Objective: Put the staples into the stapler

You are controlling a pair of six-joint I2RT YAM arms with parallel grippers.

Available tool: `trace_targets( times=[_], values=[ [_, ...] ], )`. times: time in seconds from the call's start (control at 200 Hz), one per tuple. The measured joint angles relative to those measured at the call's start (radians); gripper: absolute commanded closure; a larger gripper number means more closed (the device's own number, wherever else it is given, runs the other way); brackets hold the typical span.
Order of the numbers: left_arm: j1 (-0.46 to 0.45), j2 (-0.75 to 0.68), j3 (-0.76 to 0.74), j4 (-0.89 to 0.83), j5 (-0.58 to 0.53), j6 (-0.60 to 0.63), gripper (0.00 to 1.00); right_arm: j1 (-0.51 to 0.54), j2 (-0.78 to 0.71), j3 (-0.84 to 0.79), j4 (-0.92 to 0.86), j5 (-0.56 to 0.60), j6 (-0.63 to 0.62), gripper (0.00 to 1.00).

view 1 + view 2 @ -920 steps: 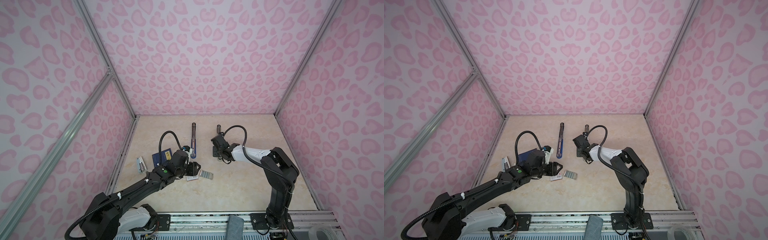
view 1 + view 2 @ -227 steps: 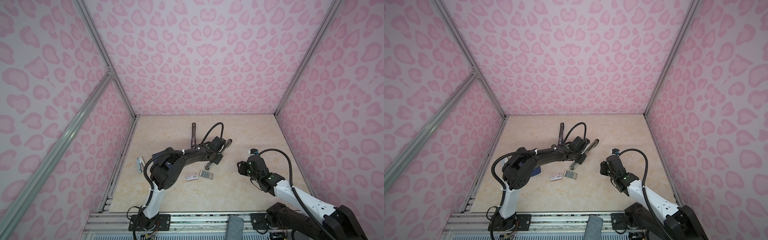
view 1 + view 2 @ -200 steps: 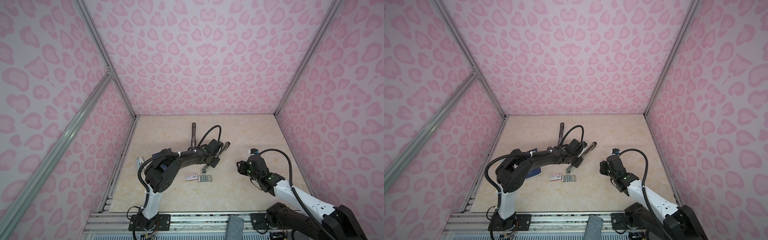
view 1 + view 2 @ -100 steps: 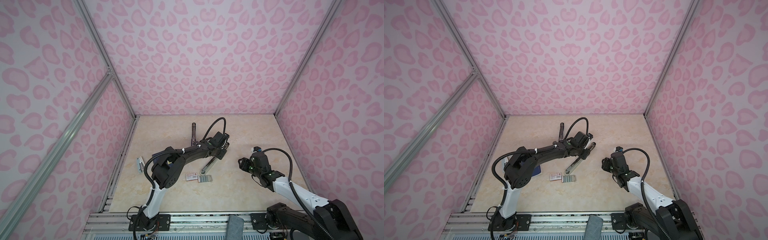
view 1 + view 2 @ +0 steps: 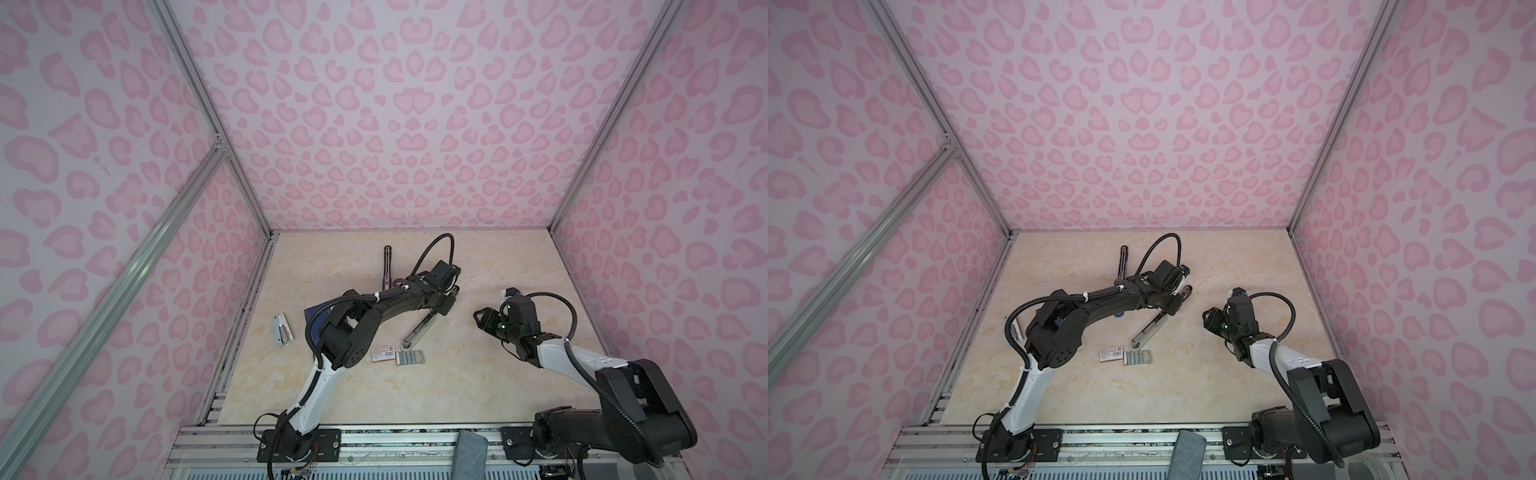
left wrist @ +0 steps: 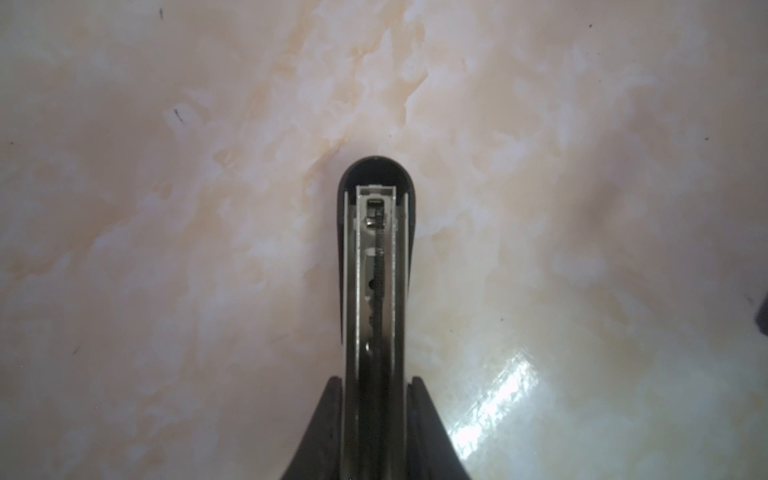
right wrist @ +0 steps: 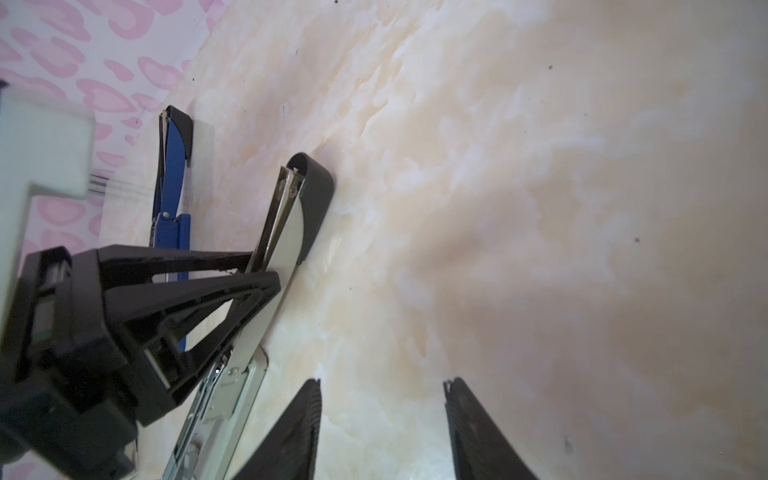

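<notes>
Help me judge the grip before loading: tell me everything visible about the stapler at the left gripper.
The stapler lies opened out, slanted, on the tabletop. One half has a black plastic nose and a pale grey shell around a metal channel holding a dark spring and pusher; no staple strip shows. The left gripper is shut on this half, one finger on each side. The bare metal half points toward the near edge.

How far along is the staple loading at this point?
Done: stapler lies opened, no staples in its channel. In hand: left gripper clamps its arm; right gripper hangs open nearby. Left: staples lie beside the box, none loaded.
</notes>
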Motion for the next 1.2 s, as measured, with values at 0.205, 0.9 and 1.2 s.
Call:
trace_targets(
  times=[0.205,0.9,1.2],
  values=[
    [-0.010,-0.041,-0.048,0.006,0.021,0.003,0.86,-0.058,0.192,-0.018,0.288,-0.124,0.085,0.44],
    [-0.028,-0.089,-0.112,0.066,0.059,-0.008,0.87,-0.079,0.693,-0.007,1.263,-0.294,0.451,0.25],
    [-0.032,-0.103,-0.129,0.077,0.065,-0.008,0.87,-0.055,0.628,0.039,1.049,-0.288,0.393,0.32]
  ],
)
